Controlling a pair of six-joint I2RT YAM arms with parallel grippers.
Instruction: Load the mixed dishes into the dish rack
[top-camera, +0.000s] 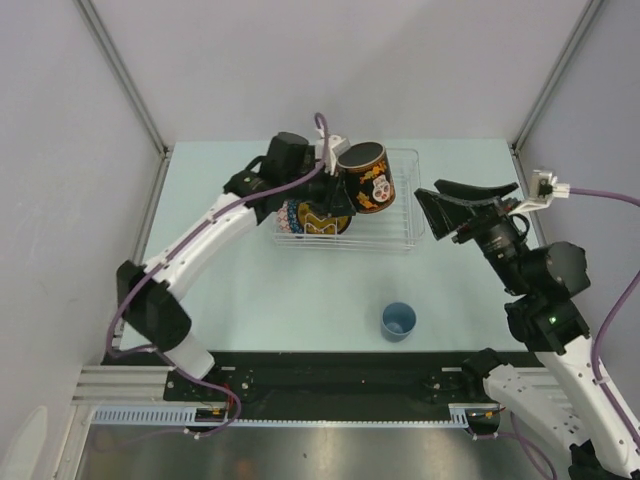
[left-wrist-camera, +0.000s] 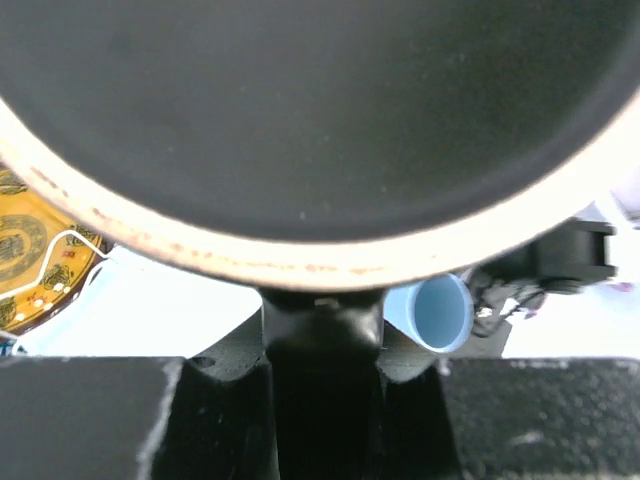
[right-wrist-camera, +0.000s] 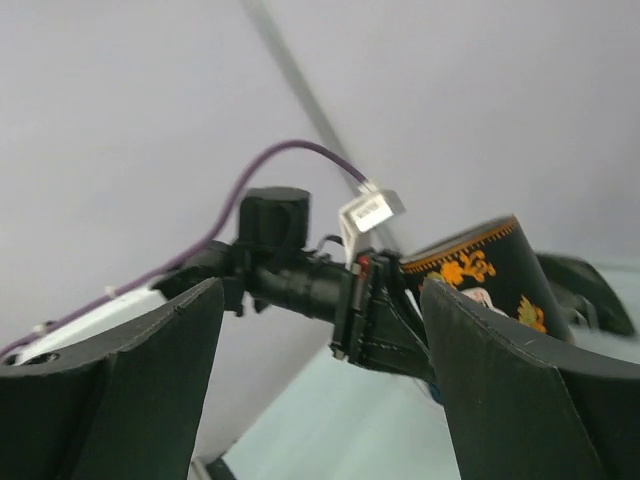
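My left gripper is shut on the black mug, which has an orange and white flower pattern, and holds it tilted above the clear dish rack. In the left wrist view the mug's dark round end fills the top, right above my gripper. A yellow saucer and a blue patterned bowl stand in the rack's left part, partly hidden by the arm. The small light-blue cup stands upright on the table. My right gripper is open and empty, raised to the right of the rack.
The yellow saucer and the light-blue cup show under the mug in the left wrist view. The right wrist view shows my open gripper facing the left arm's wrist and the mug. Grey walls enclose the table.
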